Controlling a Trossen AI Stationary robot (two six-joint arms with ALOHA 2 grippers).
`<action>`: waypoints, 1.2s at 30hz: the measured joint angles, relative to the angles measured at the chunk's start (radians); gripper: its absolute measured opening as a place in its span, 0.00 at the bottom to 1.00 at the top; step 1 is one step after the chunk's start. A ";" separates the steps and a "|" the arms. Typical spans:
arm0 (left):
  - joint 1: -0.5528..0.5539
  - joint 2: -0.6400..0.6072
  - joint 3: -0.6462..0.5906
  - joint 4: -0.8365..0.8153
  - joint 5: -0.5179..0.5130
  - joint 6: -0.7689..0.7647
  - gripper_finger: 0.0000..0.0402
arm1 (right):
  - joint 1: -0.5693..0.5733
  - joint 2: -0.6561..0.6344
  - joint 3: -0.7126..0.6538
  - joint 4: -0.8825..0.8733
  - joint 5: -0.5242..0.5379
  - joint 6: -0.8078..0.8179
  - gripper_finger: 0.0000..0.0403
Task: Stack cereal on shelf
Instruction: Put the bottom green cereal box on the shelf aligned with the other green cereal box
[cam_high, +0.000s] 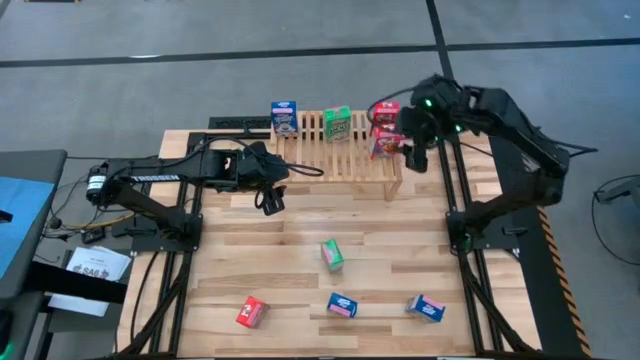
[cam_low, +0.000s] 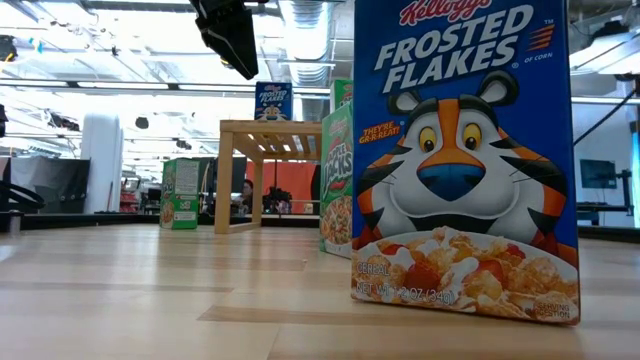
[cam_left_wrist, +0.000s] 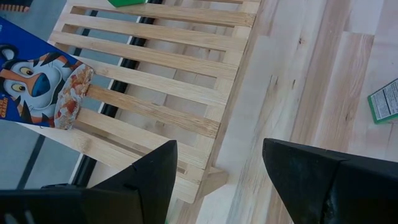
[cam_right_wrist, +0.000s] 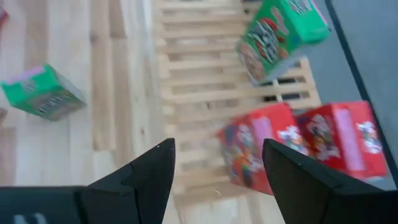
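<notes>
Four cereal boxes on the shelf (cam_high: 345, 150) (two red (cam_high: 386, 130)), four on the surface. Right end effector (cam_high: 413, 158), open wide, sits right of them.

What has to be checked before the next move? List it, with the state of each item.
1. Right gripper open and empty: ok.
2. Left gripper open and empty: ok.
3. Free slats on the rack for more boxes: ok.
4. Red box at the rack's end settled, below the right gripper: cannot tell.
5. All cereal on the rack: not ok. A green box, a red table box, a blue box and a second blue box lie on the table.
</notes>
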 joint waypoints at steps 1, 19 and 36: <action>0.000 0.000 0.000 0.000 0.000 0.000 0.56 | 0.014 -0.032 -0.045 0.034 0.000 0.016 0.66; 0.000 0.000 0.000 0.000 0.000 0.000 0.56 | 0.203 -0.616 -0.936 0.806 0.076 0.253 0.66; 0.000 0.000 0.000 0.000 0.000 0.000 0.56 | 0.300 -0.862 -1.467 1.368 0.105 0.371 0.66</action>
